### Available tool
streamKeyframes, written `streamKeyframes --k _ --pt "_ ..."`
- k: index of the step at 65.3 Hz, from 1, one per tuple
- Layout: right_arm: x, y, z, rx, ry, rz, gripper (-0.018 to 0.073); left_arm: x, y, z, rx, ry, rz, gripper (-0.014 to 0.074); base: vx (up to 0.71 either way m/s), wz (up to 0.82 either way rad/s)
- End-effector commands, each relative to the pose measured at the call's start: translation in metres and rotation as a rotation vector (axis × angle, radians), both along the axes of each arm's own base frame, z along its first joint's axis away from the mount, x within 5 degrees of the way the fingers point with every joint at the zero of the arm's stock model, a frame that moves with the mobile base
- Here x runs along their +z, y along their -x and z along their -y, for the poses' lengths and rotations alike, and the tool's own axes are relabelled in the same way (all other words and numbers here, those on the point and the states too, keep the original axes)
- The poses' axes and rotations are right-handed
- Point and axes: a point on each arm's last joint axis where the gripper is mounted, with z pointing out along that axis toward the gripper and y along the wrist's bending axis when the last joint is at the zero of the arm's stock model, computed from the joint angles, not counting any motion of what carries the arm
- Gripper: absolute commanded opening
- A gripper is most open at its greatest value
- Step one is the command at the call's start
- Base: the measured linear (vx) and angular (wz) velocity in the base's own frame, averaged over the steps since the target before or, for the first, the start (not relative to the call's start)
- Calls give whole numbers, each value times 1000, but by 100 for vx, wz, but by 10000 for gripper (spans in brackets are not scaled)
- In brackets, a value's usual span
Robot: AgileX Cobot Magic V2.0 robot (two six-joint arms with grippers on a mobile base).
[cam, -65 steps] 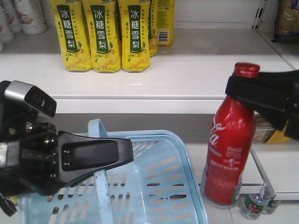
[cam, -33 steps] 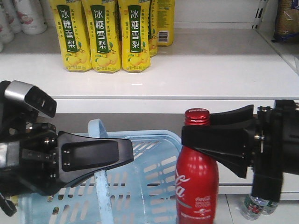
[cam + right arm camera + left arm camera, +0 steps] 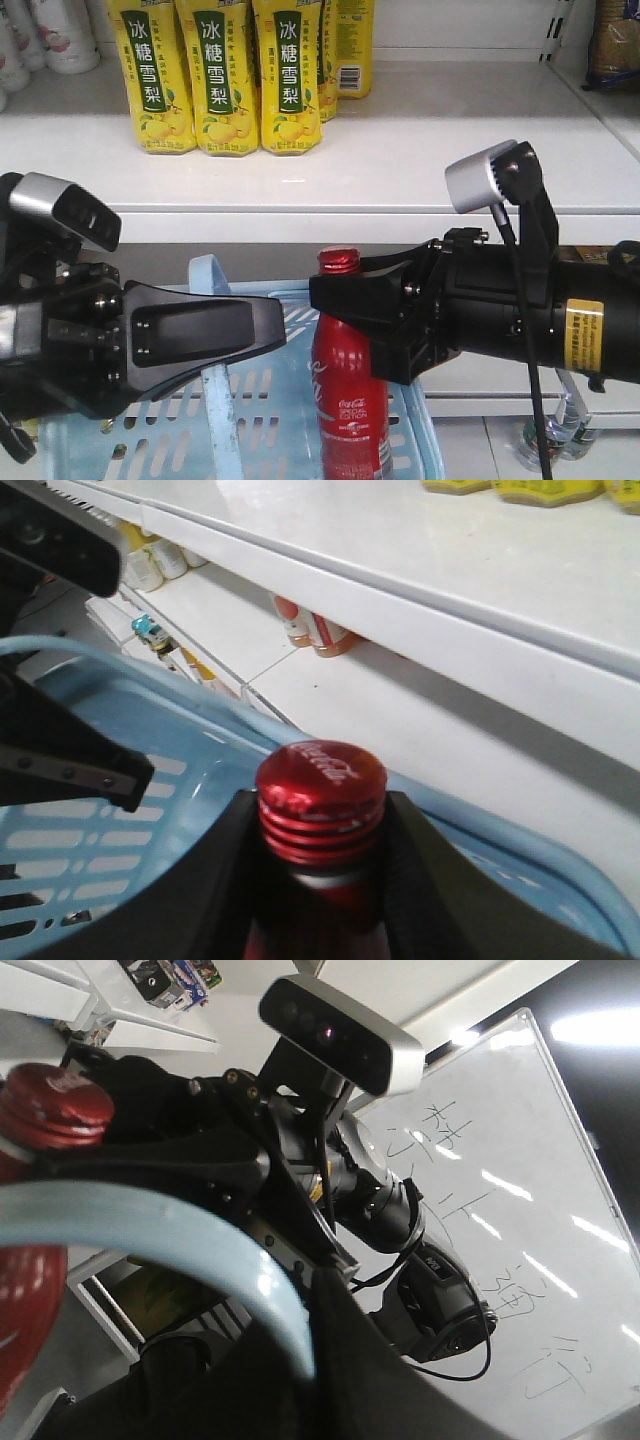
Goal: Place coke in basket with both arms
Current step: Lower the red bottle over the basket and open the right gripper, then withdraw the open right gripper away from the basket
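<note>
the right gripper (image 3: 338, 298) has its jaws pinching the neck of the coke (image 3: 345, 400) just under the red cap (image 3: 320, 780). the bottle is upright inside the rim of the blue basket (image 3: 285, 390), close to its right wall. the left gripper (image 3: 240, 335) lies across the basket's handle (image 3: 218, 410); i cannot tell whether its jaws are clamped on it. yellow drink bottles (image 3: 215, 75) stand on the white shelf (image 3: 420, 150) behind.
</note>
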Motion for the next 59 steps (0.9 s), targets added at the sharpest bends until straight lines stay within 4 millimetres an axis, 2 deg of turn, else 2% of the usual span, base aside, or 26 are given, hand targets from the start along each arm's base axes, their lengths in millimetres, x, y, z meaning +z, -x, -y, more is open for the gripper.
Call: streamKeyframes --k 1,10,26,34,42,49,55,59 --pt "16 0 3 -32 -18 66 52 27 14 -3 -113 173 62 -6 0 0" --pt "16 1 2 -18 -18 63 159 27 14 -3 -113 173 62 -6 0 0" --pt "16 1 2 -18 -18 63 461 27 14 -3 -113 173 62 -6 0 0" --pt "16 0 3 -30 -18 68 526 27 14 -3 -113 173 62 -6 0 0" --pt "22 3 7 -57 -30 97 519 27 14 -3 -113 173 62 -6 0 0" --pt "35 10 19 -111 -57 156 461 27 14 -3 -113 173 62 -6 0 0" --pt "52 19 34 -192 -92 236 340 27 14 -3 -113 173 62 -6 0 0" --pt "63 28 46 -244 -118 294 215 27 14 -3 -113 173 62 -6 0 0"
